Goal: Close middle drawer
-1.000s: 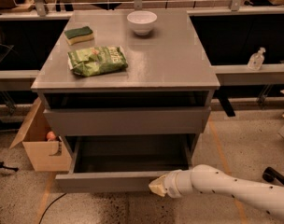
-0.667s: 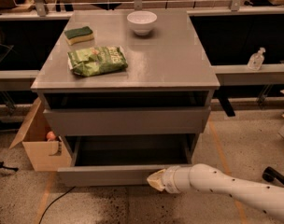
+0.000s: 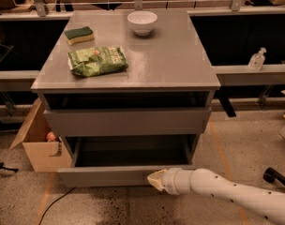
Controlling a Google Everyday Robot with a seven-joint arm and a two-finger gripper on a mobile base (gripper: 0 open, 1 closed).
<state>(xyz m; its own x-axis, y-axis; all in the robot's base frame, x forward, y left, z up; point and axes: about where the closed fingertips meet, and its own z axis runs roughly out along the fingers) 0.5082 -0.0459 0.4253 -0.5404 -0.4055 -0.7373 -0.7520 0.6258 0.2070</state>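
Observation:
The middle drawer is a wide grey drawer with a flat front. It stands pulled out from the grey cabinet, and its deep box is open to view. My gripper sits at the end of a white arm that comes in from the lower right. Its yellowish tip is shut and presses against the right part of the drawer's front. The top drawer just under the tabletop sticks out a little. The lowest front is hidden behind the open drawer.
On the cabinet top lie a green chip bag, a green-and-yellow sponge and a white bowl. A cardboard box stands on the floor at the left. A clear bottle stands on a ledge at the right.
My gripper has moved a little towards the cabinet, and the middle drawer's front has slid slightly inwards with it.

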